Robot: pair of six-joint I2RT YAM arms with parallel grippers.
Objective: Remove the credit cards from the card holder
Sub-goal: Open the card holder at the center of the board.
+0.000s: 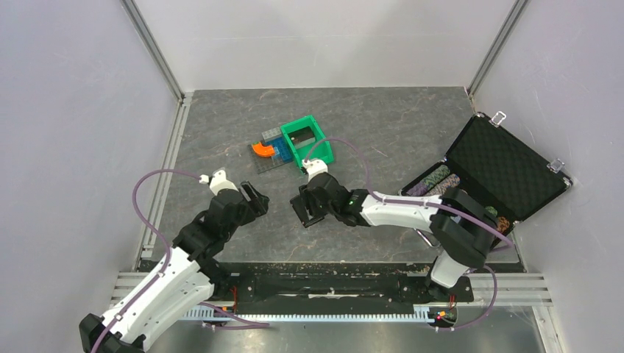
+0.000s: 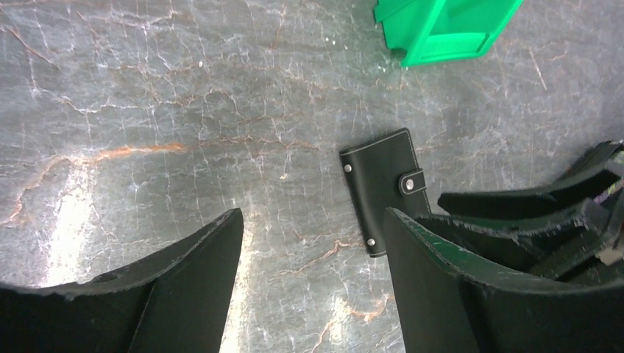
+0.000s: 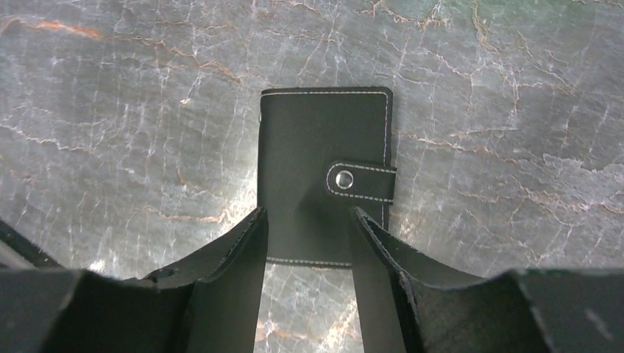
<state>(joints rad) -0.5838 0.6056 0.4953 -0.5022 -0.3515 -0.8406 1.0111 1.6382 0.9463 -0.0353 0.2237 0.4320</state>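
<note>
The card holder (image 3: 316, 140) lies closed and flat on the table, black with white stitching and a snap strap. It also shows in the left wrist view (image 2: 383, 184). No credit cards show; they are hidden. My right gripper (image 3: 309, 213) is closing, its fingertips over the holder's near end; I cannot tell if they touch it. In the top view the right gripper (image 1: 305, 207) covers the holder. My left gripper (image 2: 309, 220) is open and empty, over bare table to the left of the holder; in the top view it (image 1: 255, 198) faces the right gripper.
A green plastic bin (image 1: 309, 140) stands behind the grippers, with orange and blue pieces (image 1: 266, 151) to its left. A black foam-lined case (image 1: 508, 165) lies open at the right with poker chips (image 1: 434, 180) in it.
</note>
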